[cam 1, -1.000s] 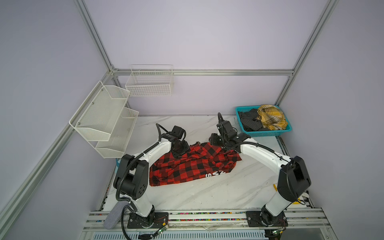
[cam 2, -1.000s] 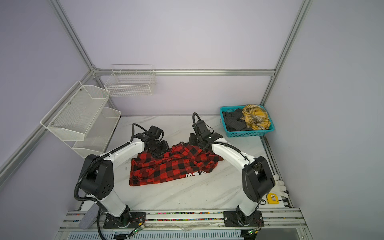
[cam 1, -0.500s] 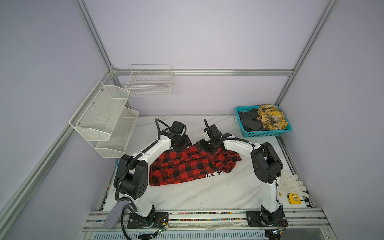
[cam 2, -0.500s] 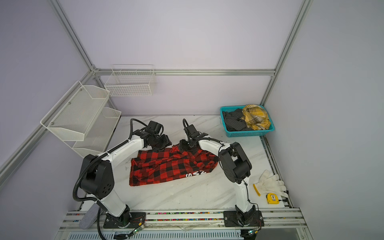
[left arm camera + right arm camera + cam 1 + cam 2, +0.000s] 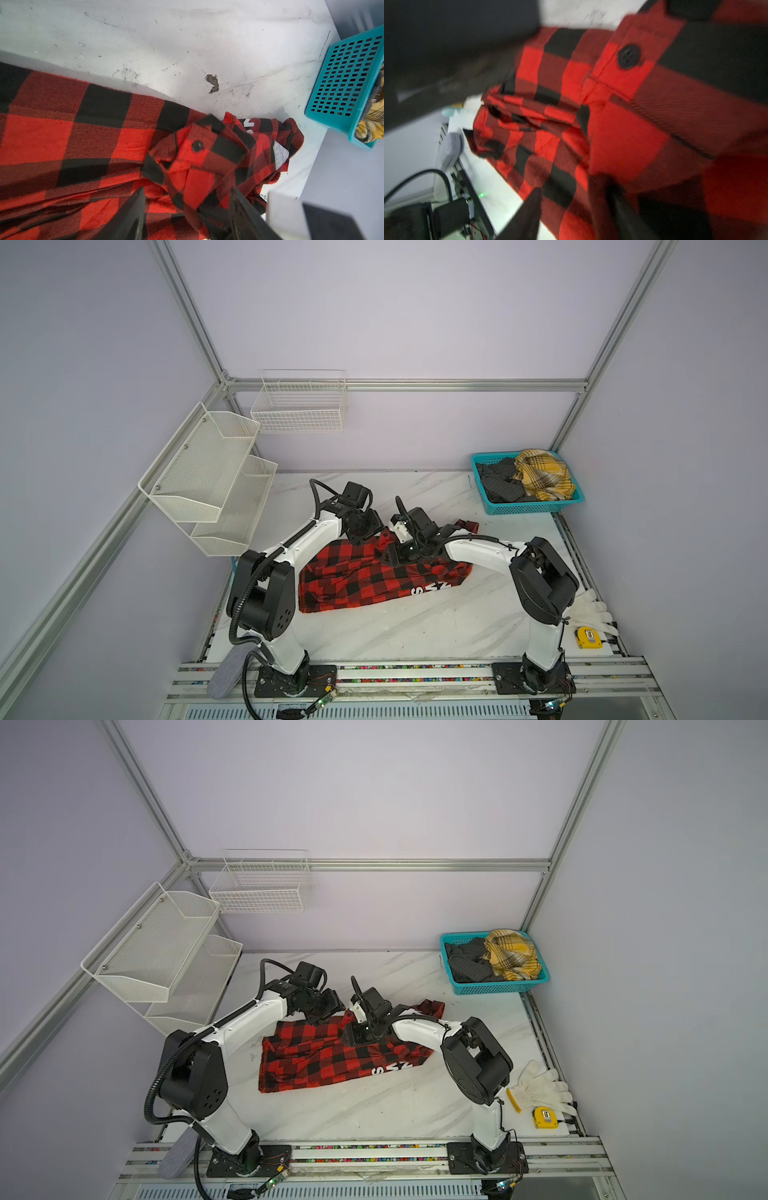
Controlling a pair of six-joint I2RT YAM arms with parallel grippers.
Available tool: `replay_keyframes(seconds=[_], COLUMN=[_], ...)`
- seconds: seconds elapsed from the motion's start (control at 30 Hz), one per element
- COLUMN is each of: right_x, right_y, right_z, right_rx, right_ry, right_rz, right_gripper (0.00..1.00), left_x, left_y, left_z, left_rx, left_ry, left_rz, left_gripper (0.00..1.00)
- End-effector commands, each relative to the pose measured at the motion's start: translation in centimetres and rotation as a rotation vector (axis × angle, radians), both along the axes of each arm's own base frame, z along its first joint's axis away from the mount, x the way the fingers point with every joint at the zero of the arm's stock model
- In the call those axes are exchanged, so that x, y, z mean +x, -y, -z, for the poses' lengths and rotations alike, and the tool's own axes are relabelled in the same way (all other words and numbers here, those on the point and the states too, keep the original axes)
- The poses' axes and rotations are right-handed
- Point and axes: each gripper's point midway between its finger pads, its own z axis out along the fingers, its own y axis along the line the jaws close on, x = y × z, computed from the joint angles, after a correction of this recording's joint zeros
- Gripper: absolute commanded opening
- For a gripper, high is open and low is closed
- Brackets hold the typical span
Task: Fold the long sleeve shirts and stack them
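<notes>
So the red-and-black check shirt (image 5: pixel 365 576) is lying rumpled on the marble table (image 5: pixel 415 626), with the left gripper over its far edge and the right one moving over its middle, pretty much next to each other. The left gripper (image 5: pixel 187 189) has its jaws spread. A cuff with a black button (image 5: pixel 197 146) sits just ahead of the fingertips, and cloth lies in the gap, but nothing looks squeezed. The right gripper (image 5: pixel 573 187) is right beside it and low over the shirt, jaws apart too. That wrist view is blurry, but I don't see it pinching anything. The white letters (image 5: pixel 430 588) show on the shirt edge on the near side of the right gripper. The yellow plaid shirt (image 5: pixel 540 475) and the dark grey one (image 5: pixel 498 485) sit bunched in the teal basket (image 5: pixel 536 509), well off to the right gripper's outer side, touching each other.
</notes>
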Motion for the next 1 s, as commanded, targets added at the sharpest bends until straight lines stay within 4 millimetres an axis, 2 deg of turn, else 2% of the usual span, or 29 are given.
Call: replay_keyframes(seconds=[0.0, 0.13, 0.23, 0.33, 0.4, 0.5, 0.63, 0.73, 0.83, 0.97], right_x=[-1.4, -0.4, 1.2, 3.3, 4.6, 5.4, 5.3, 5.1, 4.9, 5.0], right_y=[1.6, 4.2, 6.0, 9.1, 11.4, 13.5, 13.8, 14.0, 14.3, 14.8], right_z=[-0.6, -3.6, -6.2, -7.9, -8.5, -9.6, -10.5, -10.1, -9.5, -8.9], right_rx=[-0.067, -0.073, -0.039, -0.002, 0.014, 0.033, 0.059, 0.056, 0.050, 0.041], right_ry=[0.058, 0.133, 0.167, 0.179, 0.172, 0.180, 0.180, 0.169, 0.156, 0.140], right_rz=[-0.004, 0.120, 0.218, 0.339, 0.425, 0.513, 0.523, 0.534, 0.540, 0.568], right_gripper=[0.71, 0.84, 0.84, 0.75, 0.64, 0.49, 0.43, 0.41, 0.39, 0.37], left_x=[-1.0, -1.2, -1.1, -1.1, -1.1, -0.5, 1.6, 3.2, 4.3, 4.7], left_y=[0.7, 2.5, 3.9, 5.0, 5.6, 6.1, 6.1, 6.4, 7.2, 8.1], left_z=[0.9, 1.0, 0.6, 0.5, 0.5, 0.7, -0.2, -0.6, -0.1, 1.9], left_rx=[0.000, 0.000, 0.005, 0.025, 0.034, 0.068, 0.150, 0.209, 0.255, 0.310], left_ry=[-0.030, -0.033, -0.025, -0.023, -0.026, -0.026, 0.021, 0.066, 0.088, 0.055], left_rz=[0.022, 0.065, 0.096, 0.122, 0.141, 0.164, 0.203, 0.245, 0.297, 0.361], left_gripper=[0.63, 0.63, 0.63, 0.64, 0.64, 0.63, 0.62, 0.62, 0.60, 0.52])
